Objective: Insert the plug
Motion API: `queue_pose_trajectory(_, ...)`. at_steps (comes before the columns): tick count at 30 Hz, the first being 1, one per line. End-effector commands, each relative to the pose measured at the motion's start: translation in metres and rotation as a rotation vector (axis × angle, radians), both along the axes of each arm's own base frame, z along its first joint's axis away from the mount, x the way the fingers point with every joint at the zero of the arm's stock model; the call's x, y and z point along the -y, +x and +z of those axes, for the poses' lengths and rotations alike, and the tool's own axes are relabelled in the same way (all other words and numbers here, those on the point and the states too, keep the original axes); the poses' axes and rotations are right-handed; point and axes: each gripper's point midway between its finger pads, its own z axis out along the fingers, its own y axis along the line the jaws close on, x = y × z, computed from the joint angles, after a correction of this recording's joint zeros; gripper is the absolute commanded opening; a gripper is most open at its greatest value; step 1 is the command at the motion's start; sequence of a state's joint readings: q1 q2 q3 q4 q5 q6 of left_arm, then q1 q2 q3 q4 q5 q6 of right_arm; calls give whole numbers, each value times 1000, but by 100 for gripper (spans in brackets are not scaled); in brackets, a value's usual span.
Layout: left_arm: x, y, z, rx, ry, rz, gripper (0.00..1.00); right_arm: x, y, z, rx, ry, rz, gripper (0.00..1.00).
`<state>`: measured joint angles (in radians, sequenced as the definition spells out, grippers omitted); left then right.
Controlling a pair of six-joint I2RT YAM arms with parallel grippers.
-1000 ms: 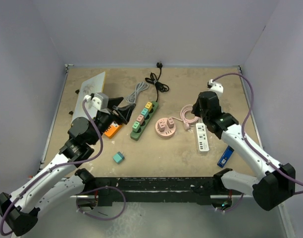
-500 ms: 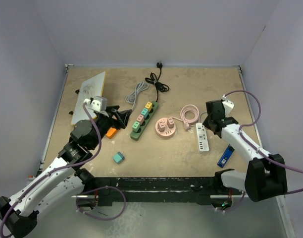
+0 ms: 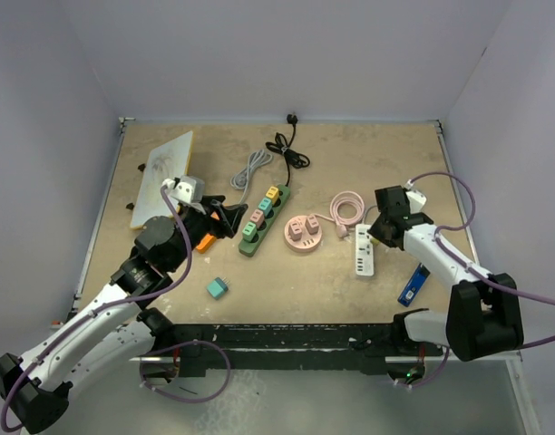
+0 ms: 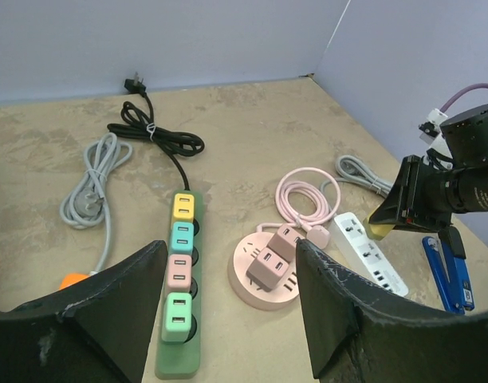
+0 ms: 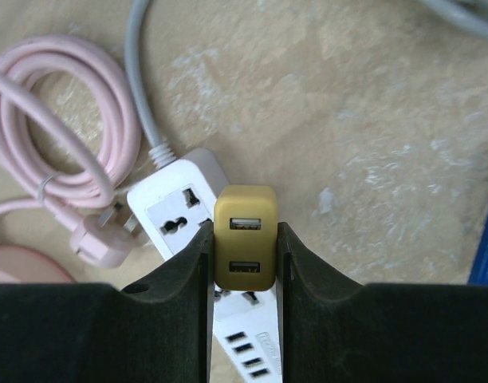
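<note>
Since the plug (image 5: pixel 245 238) is pinched between the right fingers (image 5: pixel 180 275), which are closed snugly on its two flat sides, the coming move turns on how it sits over the white strip (image 5: pixel 174 209) beneath it. In the right wrist view the plug fills the middle of the frame. The strip runs under it from the upper left toward the lower centre, so its long axis slants against the line of the fingers. The strip's open universal socket shows just up and left of the plug. The stretch directly below is hidden by the plug itself, and whether the prongs touch the strip I cannot tell. The plug is a small mustard-yellow block with rounded corners. Its face with two USB ports is turned to the camera, so the prongs are presumably on the far side, facing the strip. In the top view the strip lies on the desk (image 3: pixel 332 163) at centre right, lengthwise roughly up and down the frame. The right arm is plainly the nearer one. The left fingers (image 4: pixel 108 315) hang wide apart and empty over the green strip (image 4: pixel 179 319) at centre left, well apart from the plug. I judge that a small shift toward the socket and then a straight push down is called for.
</note>
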<state>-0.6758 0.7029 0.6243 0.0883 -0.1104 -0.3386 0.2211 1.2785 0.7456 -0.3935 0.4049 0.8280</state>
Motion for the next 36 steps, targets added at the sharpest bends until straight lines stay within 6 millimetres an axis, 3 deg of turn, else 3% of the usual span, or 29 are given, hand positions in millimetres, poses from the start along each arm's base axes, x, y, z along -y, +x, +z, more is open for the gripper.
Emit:
queue_pose_trajectory(1, 4, 0, 12, 44, -25, -18, 63, -41, 5, 7, 44, 189, 146, 0)
queue_pose_trajectory(5, 7, 0, 10, 39, -18, -31, 63, -56, 8, 12, 59, 264, 182, 0)
queue_pose_trajectory(12, 8, 1, 7, 29, -9, -32, 62, -24, 18, 37, 97, 96, 108, 0)
queue_pose_trajectory(18, 7, 3, 6, 28, -9, -23, 62, -36, 35, 59, 150, 98, 209, 0)
queue_pose_trajectory(27, 5, 3, 6, 29, -9, -13, 62, -51, 44, 41, 99, 122, 303, 0)
queue_pose_trajectory(36, 6, 3, 3, 24, -4, -15, 62, -56, 35, 20, 21, 115, 339, 0)
